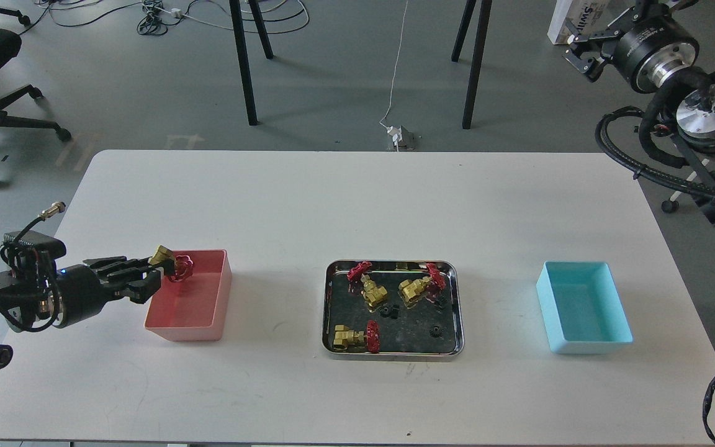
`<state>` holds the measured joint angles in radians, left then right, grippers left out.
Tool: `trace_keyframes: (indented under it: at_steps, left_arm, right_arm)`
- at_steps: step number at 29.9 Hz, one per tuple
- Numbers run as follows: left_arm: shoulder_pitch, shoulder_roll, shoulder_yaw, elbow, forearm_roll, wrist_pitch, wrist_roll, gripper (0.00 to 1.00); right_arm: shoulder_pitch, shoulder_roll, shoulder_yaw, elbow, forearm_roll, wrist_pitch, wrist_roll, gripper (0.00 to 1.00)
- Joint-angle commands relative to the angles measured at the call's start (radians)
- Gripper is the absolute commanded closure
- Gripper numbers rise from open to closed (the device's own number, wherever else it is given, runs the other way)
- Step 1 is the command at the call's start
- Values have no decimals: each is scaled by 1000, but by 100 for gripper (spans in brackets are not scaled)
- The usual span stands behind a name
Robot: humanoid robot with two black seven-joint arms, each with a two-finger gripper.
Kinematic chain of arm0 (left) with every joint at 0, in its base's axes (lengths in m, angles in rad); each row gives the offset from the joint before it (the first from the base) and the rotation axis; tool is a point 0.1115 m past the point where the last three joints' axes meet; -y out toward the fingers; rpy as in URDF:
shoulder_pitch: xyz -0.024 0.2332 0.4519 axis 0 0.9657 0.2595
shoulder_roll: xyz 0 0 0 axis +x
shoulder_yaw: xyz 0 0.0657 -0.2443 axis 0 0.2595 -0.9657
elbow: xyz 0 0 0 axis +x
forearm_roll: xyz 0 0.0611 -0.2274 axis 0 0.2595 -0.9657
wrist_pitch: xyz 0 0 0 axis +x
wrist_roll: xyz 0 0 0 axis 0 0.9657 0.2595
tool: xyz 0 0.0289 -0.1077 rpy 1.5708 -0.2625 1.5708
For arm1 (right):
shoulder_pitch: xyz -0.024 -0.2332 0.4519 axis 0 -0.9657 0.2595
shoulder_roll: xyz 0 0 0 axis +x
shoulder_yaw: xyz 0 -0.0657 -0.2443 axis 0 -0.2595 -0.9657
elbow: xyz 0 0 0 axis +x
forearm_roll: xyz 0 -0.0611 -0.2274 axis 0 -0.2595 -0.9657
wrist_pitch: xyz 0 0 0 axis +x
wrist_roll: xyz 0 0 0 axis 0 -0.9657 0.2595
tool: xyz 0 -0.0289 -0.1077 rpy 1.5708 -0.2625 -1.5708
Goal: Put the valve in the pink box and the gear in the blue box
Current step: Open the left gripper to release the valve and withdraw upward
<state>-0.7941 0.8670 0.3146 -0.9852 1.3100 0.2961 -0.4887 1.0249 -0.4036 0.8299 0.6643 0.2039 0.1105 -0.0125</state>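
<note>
Now brass valve (172,263) over pink box (218,304)

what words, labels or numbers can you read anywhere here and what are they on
"Swi": partial dark print, cut off, on the white cardboard box on the floor at the top right.
Small white print on the right arm's black round wrist housing: too small to read.
No text on the bins, tray or table.
</note>
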Motion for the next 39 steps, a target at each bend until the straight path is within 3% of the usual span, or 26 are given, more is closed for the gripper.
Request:
trace_keyframes:
  at_steps: [1,11,19,23,26,29,33,36,39]
  left_arm:
    - [-1,0,0,-13,6,0,0,76]
    - [7,0,4,-41,8,0,0,68]
    - [4,-2,1,-46,6,-3,0,43]
    - [-10,6,-8,-88,0,-6,0,42]
    - [-10,20,-107,-147,-15,-34,0,42]
    - [7,52,-291,-243,-111,-125,0,42]
    - [19,49,-512,-361,-447,-329,0,40]
    - [19,-14,-687,-380,-691,-492,0,38]
    - [24,-98,-853,-359,-906,-687,0,36]
  right_arm:
    - [-2,0,0,0,-1,0,0,0]
    - [-9,0,0,0,0,0,0,0]
    - [-14,0,-2,1,0,0,0,0]
    - [-14,-1,-12,21,-1,0,0,0]
    - [-23,-4,-23,124,-26,0,-1,0]
    - [-16,-53,-131,265,-200,1,0,0]
    - [82,-103,-418,373,-612,18,0,0]
    - [205,-110,-705,392,-815,78,8,0]
    - [364,-124,-934,487,-880,159,8,0]
